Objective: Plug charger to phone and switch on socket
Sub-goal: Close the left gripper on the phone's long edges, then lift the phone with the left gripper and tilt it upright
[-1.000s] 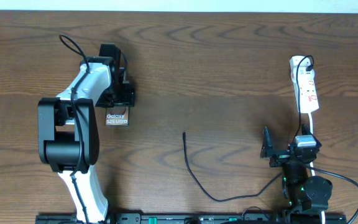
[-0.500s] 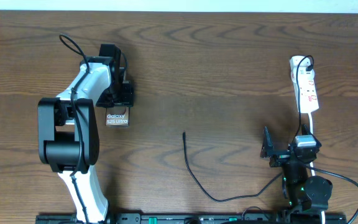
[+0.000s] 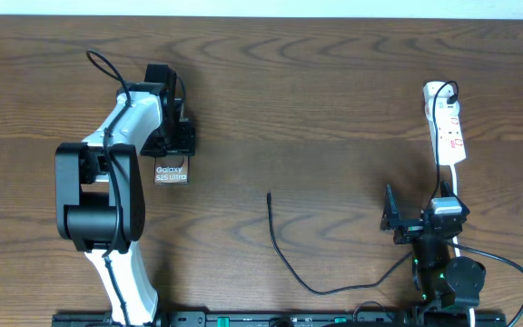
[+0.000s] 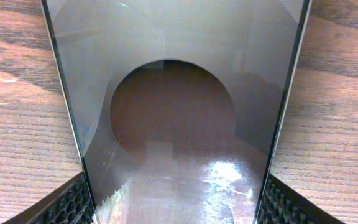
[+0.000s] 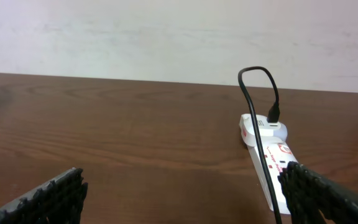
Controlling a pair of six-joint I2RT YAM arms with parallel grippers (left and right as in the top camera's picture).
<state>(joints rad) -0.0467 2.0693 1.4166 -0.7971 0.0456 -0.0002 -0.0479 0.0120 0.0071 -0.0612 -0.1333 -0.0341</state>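
Left hand (image 4: 176, 205) clamped on phone (image 3: 172, 173), likely steadying it on table (image 3: 334, 109) for plugging; charger (image 3: 273, 227) loose, well right of phone, socket (image 3: 447, 127) farther right; right hand (image 5: 182, 186) spread, empty.

Left arm (image 3: 121, 136) stretches out from its base. The left gripper (image 4: 176, 202) points downward, fingers clamped on both long edges of the phone (image 4: 173, 106). Right arm (image 3: 441, 268) sits folded low. The right gripper (image 5: 182, 180) has its fingers spread wide, holding nothing.
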